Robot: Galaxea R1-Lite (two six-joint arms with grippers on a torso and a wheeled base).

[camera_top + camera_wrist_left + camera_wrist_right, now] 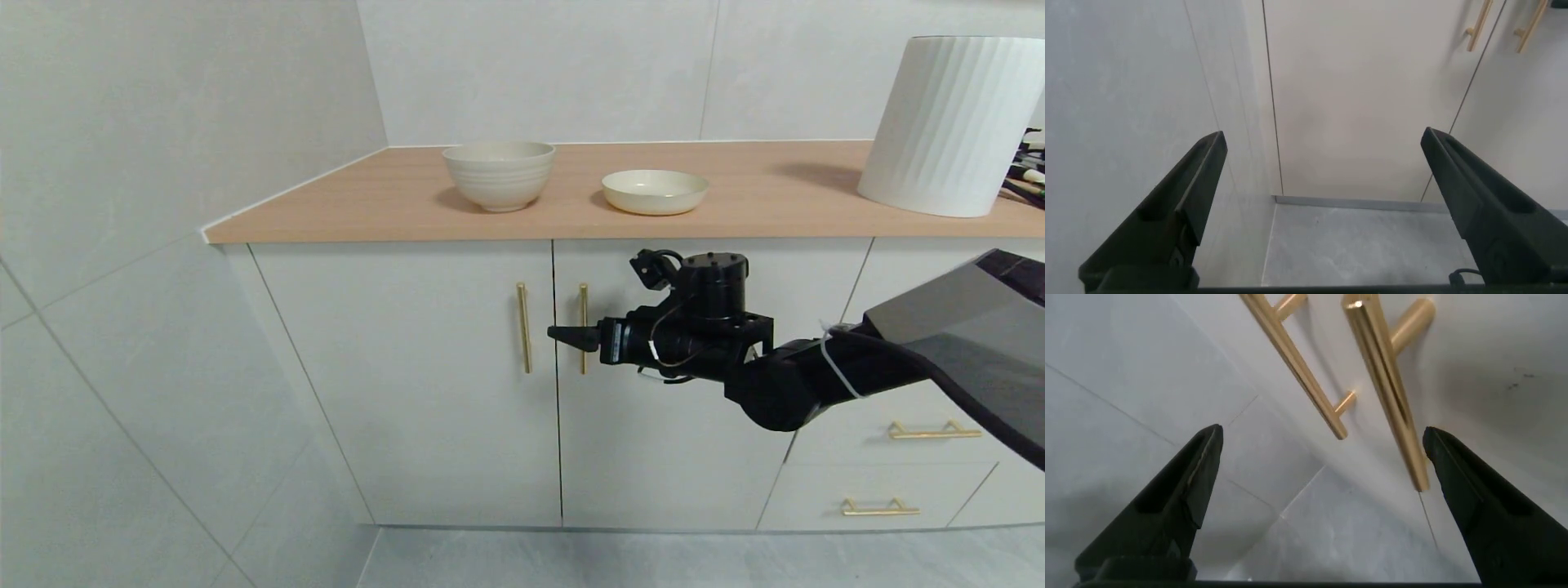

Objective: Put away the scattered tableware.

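A cream ribbed bowl (499, 173) and a shallow cream dish (655, 191) stand apart on the wooden counter (359, 214). Below them are two closed cabinet doors with vertical gold handles (523, 327) (583, 327). My right gripper (571, 335) hangs in front of the right door's handle, at mid height. In the right wrist view it (1321, 434) is open, and both gold handles (1384, 384) (1290, 363) lie just ahead between its fingers; I cannot tell if it touches them. My left gripper (1323, 137) is open and empty, held back from the left door, which it faces.
A tall white ribbed container (951, 122) stands at the counter's right end, with some utensils behind it. Drawers with gold handles (935, 430) sit to the right of the doors. A tiled wall (163, 245) closes off the left side. Grey floor (1364, 245) lies below.
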